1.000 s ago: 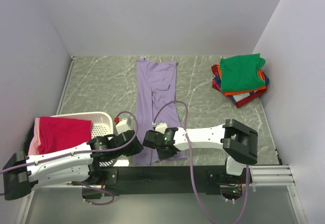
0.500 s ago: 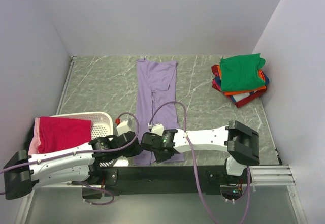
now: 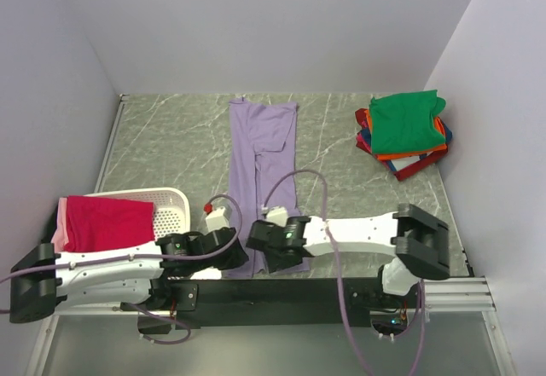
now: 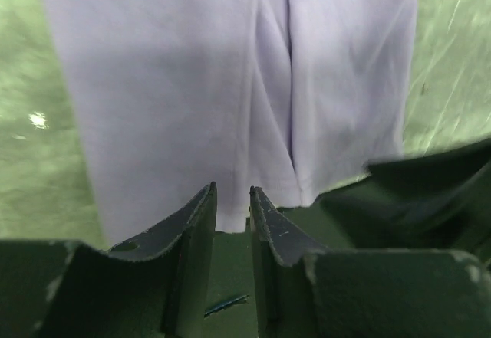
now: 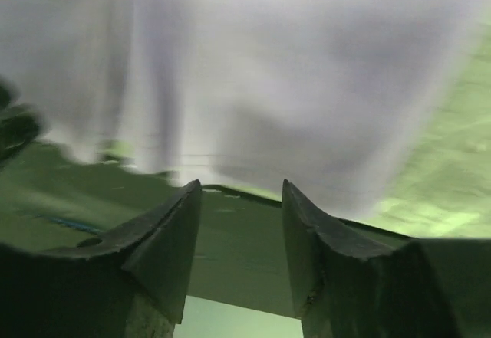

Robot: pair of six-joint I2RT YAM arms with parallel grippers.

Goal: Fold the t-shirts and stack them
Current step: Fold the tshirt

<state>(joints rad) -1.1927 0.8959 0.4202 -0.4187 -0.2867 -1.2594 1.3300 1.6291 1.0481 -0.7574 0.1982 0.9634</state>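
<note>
A lavender t-shirt (image 3: 264, 146), folded lengthwise into a long strip, runs from the back of the table to the near edge. Its near hem fills the left wrist view (image 4: 230, 85) and the right wrist view (image 5: 268, 70). My left gripper (image 3: 237, 255) (image 4: 232, 192) sits at the hem's left corner, jaws slightly apart with the hem showing between them. My right gripper (image 3: 275, 257) (image 5: 239, 187) stands open just short of the hem's right part, holding nothing. Folded t-shirts form a stack (image 3: 405, 133) at the back right, a green one on top.
A white perforated basket (image 3: 171, 205) at the near left holds a magenta-red shirt (image 3: 107, 222) over a pink one. White walls close in the back and both sides. A black rail (image 3: 256, 291) runs along the near edge under both arms.
The right gripper has gone from shut to open, letting go of the lavender shirt's near hem. The left gripper has shifted slightly toward the near edge.
</note>
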